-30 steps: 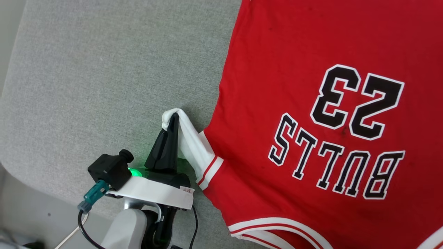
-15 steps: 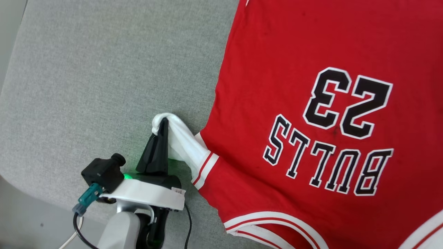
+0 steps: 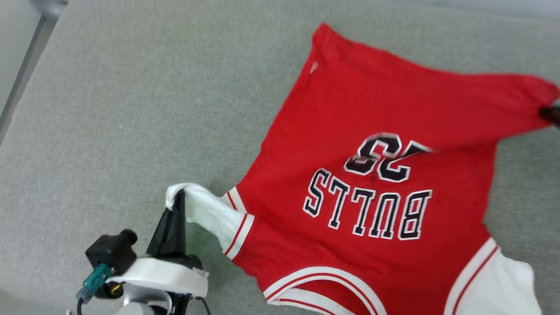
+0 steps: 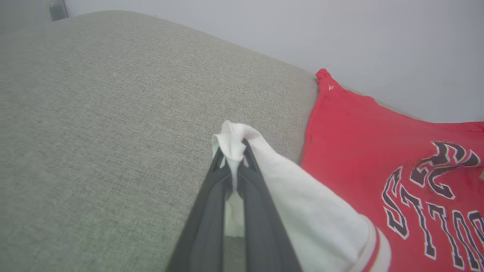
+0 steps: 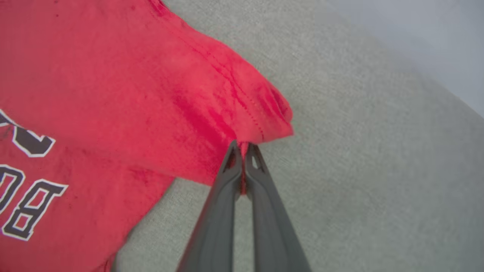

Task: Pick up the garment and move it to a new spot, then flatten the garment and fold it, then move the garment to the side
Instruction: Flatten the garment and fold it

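The red garment (image 3: pixel 372 105) lies chest-up on the grey padded surface (image 3: pixel 131 109), its black "23" creased by a fold running across it. My left gripper (image 3: pixel 178 197) at the lower left is shut on the tip of one white sleeve (image 3: pixel 212 215), holding it bunched just above the surface. The left wrist view shows that gripper (image 4: pixel 235 149) pinching the white cloth. At the far right edge, my right gripper (image 3: pixel 550 114) is shut on a red hem corner and stretches it outward. In the right wrist view the gripper (image 5: pixel 244 146) clamps that corner of the garment (image 5: pixel 94 75).
The other white sleeve (image 3: pixel 503 284) lies flat at the lower right. The grey surface's left edge (image 3: pixel 22 83) runs diagonally, with a pale wall (image 4: pixel 264 30) behind its far side. Bare grey cloth stretches left of and beyond the garment.
The camera has tilted, so more of the garment shows. My right gripper has pulled the hem corner out to the right, creasing the "23". The left gripper still holds the sleeve.
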Controlling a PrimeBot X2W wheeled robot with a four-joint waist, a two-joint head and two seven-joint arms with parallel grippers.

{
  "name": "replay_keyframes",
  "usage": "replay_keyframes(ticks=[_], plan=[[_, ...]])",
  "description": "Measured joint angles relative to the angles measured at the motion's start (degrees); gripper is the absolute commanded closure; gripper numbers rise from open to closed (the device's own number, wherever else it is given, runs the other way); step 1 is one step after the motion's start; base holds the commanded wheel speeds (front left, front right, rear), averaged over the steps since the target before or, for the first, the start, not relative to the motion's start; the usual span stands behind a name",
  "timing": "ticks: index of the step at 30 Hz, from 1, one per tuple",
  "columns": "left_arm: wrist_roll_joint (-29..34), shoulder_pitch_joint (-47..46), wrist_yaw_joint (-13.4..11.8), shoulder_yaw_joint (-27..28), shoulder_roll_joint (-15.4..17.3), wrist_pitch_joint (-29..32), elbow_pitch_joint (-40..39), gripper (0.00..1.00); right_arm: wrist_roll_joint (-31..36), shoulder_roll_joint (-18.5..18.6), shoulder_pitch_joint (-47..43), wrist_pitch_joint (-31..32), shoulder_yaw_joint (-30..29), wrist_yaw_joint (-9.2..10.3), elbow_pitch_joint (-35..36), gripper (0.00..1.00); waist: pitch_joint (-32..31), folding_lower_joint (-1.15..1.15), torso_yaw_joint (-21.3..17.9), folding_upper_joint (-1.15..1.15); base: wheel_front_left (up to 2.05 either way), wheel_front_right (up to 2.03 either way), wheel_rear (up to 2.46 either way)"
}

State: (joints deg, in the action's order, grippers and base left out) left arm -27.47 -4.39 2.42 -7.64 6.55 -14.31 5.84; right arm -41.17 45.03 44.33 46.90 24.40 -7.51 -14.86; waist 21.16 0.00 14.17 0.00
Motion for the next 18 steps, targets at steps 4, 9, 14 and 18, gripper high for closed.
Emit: replay_keyframes(ticks=[4,9,14,18], plan=[[-0.4,2.6,-1.0,0.9,0.7,0.7,-0.5,1.00,-2.6,2.2,-8.3,-2.8,-1.3,0.00,2.7,1.00,-3.5,0.00,-2.3,0.00,0.00,0.00,0.00],[-0.7,5.6,-1.7,1.8,2.0,1.6,-1.1,1.00,-4.2,4.1,-19.9,-5.3,-4.6,0.00,5.5,1.00,-7.5,0.00,-5.4,0.00,0.00,0.00,0.00],[-1.1,7.6,-2.3,2.5,3.0,2.1,-1.8,1.00,-4.8,3.7,-32.9,-5.4,-9.4,0.00,8.3,1.00,-10.7,0.00,-8.0,0.00,0.00,0.00,0.00],[-1.4,9.3,-2.9,2.9,3.4,2.1,-2.0,1.00,-4.4,1.3,-43.1,-5.5,-13.1,-0.01,10.1,1.00,-12.5,-0.01,-10.0,0.00,0.00,0.00,0.00]])
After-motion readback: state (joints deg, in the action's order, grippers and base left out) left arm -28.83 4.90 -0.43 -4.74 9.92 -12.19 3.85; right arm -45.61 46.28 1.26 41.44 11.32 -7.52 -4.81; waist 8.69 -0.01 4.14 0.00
